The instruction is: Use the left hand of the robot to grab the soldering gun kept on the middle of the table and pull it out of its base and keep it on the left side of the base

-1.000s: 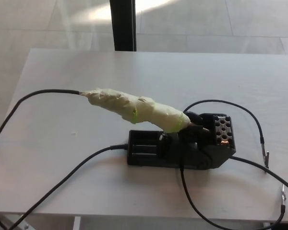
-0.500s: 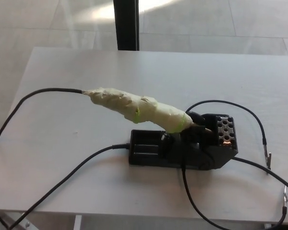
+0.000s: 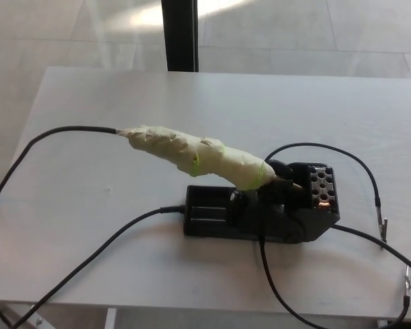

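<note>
Lying just right of the frame's centre, the soldering gun wrapped in pale yellow-green tape (image 3: 195,157) sits with its nose plugged into the black plastic base (image 3: 260,212) on the pale grey table (image 3: 89,205). Its long axis climbs from the base at lower right toward upper left, where a black cable (image 3: 55,133) trails off. Neither robot hand is in view, so I can't tell how the fingers stand or which is nearer. I see no readable labels anywhere.
</note>
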### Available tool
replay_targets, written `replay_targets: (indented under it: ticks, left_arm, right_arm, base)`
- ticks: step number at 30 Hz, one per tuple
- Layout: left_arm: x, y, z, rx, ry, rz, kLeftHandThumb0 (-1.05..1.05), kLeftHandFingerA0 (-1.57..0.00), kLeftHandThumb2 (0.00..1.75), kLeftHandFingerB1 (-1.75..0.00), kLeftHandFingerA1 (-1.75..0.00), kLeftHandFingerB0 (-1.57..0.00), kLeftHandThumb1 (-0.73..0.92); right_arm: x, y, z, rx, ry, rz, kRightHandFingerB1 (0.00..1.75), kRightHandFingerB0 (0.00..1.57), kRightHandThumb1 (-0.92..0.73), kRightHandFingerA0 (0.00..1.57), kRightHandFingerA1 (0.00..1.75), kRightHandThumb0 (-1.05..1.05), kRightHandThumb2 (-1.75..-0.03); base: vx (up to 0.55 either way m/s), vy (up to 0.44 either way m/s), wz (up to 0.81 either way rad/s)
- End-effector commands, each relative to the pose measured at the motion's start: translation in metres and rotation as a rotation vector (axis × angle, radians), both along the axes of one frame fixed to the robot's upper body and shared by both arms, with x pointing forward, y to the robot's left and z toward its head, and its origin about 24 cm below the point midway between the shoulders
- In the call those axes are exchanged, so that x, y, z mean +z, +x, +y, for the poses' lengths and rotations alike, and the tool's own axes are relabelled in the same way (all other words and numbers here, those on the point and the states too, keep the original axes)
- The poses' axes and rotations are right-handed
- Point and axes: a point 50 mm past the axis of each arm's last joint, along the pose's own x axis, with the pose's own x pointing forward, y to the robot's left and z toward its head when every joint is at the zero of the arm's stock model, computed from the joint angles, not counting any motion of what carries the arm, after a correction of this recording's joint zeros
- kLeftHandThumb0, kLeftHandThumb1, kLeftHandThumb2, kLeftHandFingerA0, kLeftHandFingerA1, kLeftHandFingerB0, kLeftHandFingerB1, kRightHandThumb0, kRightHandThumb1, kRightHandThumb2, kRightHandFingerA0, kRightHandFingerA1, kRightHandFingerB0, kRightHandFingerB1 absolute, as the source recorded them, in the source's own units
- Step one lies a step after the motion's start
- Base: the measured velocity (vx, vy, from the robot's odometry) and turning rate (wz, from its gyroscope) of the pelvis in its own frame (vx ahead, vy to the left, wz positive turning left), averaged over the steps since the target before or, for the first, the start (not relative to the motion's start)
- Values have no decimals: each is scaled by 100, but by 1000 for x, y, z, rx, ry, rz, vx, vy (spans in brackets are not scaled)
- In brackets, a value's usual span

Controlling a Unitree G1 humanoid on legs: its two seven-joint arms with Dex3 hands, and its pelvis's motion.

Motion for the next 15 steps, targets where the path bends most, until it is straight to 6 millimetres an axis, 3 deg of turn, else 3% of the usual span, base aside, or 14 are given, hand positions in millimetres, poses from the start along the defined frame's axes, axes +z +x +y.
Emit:
replay_targets:
  ticks: [1,2,3,4,5,7,8,11,12,14,15]
  left_arm:
    - [68,52,-94,-430,446,-34,-47,-23,71,-43,-49,-23,52]
    - [69,54,-97,-434,462,-25,-47,-23,71,-43,-49,-23,52]
    - [71,56,-103,-460,471,-21,-48,-17,72,-42,-49,-19,53]
    - [81,67,-132,-564,526,18,-56,-15,59,-33,-46,-21,61]
    - [84,70,-141,-589,544,33,-56,-15,59,-33,-46,-21,61]
    - [93,81,-177,-702,618,45,-60,-24,58,-36,-51,-26,60]
    - [93,85,-185,-736,632,45,-60,-26,58,-35,-49,-25,61]
    - [84,93,-225,-929,645,84,-67,-20,59,-32,-46,-25,66]
    - [78,93,-241,-1007,681,97,-66,-22,60,-35,-50,-25,65]
    - [71,91,-260,-1084,700,127,-68,-25,58,-35,-49,-28,61]
    - [67,90,-270,-1119,698,150,-68,-27,59,-36,-52,-29,61]
  right_arm:
    - [4,-1,-4,5,27,-6,98,19,5,92,132,-82,-107]
    - [4,-1,-4,9,30,-7,98,19,5,92,132,-82,-107]
    - [4,-1,-3,17,34,-11,158,20,-27,58,163,-105,-121]
    - [4,-1,-3,25,37,-11,101,24,5,88,130,-83,-106]
    - [3,-2,-3,24,37,-8,101,24,5,88,130,-83,-106]
    - [3,-2,-3,28,30,1,108,19,6,79,136,-101,-112]
    - [3,-3,-3,29,32,1,103,16,5,74,130,-98,-111]
    - [1,-3,-1,33,45,-12,104,31,8,86,129,-83,-105]
    - [1,-2,-2,39,44,-13,162,26,-27,57,163,-105,-119]
    - [2,-1,-2,49,38,-4,160,31,-26,65,159,-105,-121]
    - [2,-1,-2,51,36,-3,164,28,-26,60,162,-105,-121]
  base:
    - [0,0,0]
    - [0,0,0]
    - [0,0,0]
    - [0,0,0]
    - [0,0,0]
    - [0,0,0]
    - [0,0,0]
    - [0,0,0]
    - [0,0,0]
    - [0,0,0]
    - [0,0,0]
